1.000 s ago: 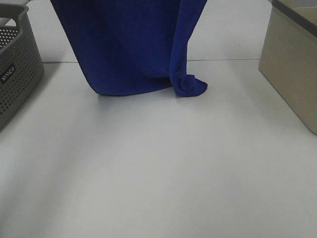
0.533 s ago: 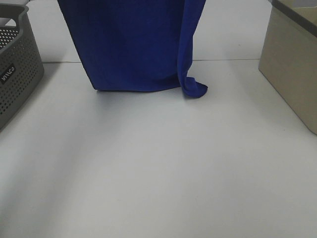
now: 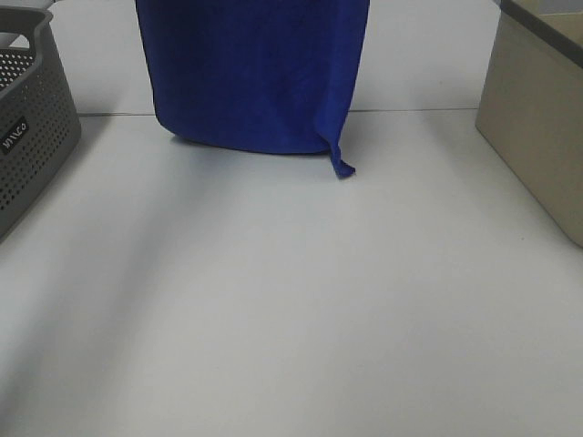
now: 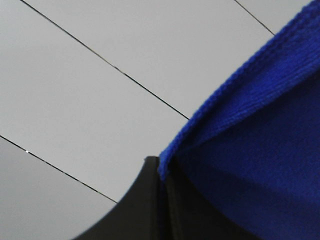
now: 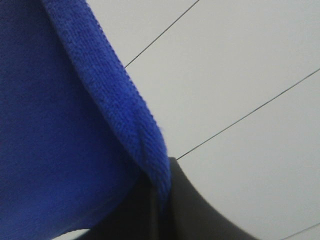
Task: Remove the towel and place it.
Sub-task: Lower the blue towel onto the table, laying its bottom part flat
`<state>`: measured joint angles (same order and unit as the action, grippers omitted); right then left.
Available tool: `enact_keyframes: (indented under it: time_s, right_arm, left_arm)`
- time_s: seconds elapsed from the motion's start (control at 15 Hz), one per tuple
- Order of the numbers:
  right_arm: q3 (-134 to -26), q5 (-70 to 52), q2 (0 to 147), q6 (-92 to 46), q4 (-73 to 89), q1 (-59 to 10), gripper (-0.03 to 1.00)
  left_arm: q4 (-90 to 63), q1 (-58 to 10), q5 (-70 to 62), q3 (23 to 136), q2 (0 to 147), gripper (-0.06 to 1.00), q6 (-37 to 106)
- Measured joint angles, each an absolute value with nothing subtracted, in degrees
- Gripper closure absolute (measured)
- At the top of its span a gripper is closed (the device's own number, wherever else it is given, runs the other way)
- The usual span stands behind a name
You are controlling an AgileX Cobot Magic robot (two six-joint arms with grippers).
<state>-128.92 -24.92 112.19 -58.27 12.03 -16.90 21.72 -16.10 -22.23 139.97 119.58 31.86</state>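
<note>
The royal-blue towel (image 3: pixel 255 73) hangs as a sheet at the back centre of the exterior high view, its top out of frame. Its lower edge is just above the white table (image 3: pixel 291 300), and one corner (image 3: pixel 342 167) droops to the surface on the right. Neither gripper shows in that view. In the left wrist view my left gripper (image 4: pixel 165 200) is shut on the towel's hemmed edge (image 4: pixel 240 95). My right gripper (image 5: pixel 160 200) in the right wrist view is likewise shut on the towel's edge (image 5: pixel 115 95).
A grey perforated basket (image 3: pixel 27 127) stands at the left edge. A beige bin (image 3: pixel 537 118) stands at the right edge. Bare white tabletop fills the foreground between them.
The towel has risen. Its bottom edge has lifted off the table and the bunched right corner has unrolled into a small hanging tip. The sheet has also narrowed and shifted slightly right.
</note>
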Motion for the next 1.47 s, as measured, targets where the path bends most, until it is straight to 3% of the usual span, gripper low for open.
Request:
enact_keyframes:
  time_s: [0.2,0.47,0.87,1.07,1.2,1.47]
  right_arm:
    - [-128.7,-13.8,115.3,-68.7,19.9,-14.5,0.95]
    - [-128.9,-11.5,117.7,-79.4,35.3,-11.2,0.95]
    - [-132.2,-30.0,120.3,-94.8,71.4,-8.1,0.95]
    - [-132.4,-40.9,119.7,-80.8,63.1,-6.6,0.95]
    - [-132.4,-49.2,117.5,-64.1,49.8,-5.6,0.95]
    - [-132.6,-66.2,113.3,-49.7,41.2,-5.0,0.95]
  left_arm:
    - [27.1,-15.8,-10.7,140.0,123.5,0.94,31.9]
    - [28.8,-15.4,-4.7,141.5,127.3,0.94,31.5]
    - [29.1,-15.0,-8.9,143.5,128.7,0.94,31.5]
    - [27.8,-16.8,-23.5,143.5,126.5,0.94,31.5]
    - [24.9,-18.3,-32.8,143.5,124.3,0.94,31.5]
    - [17.1,-20.2,-54.1,143.7,120.0,0.94,31.5]
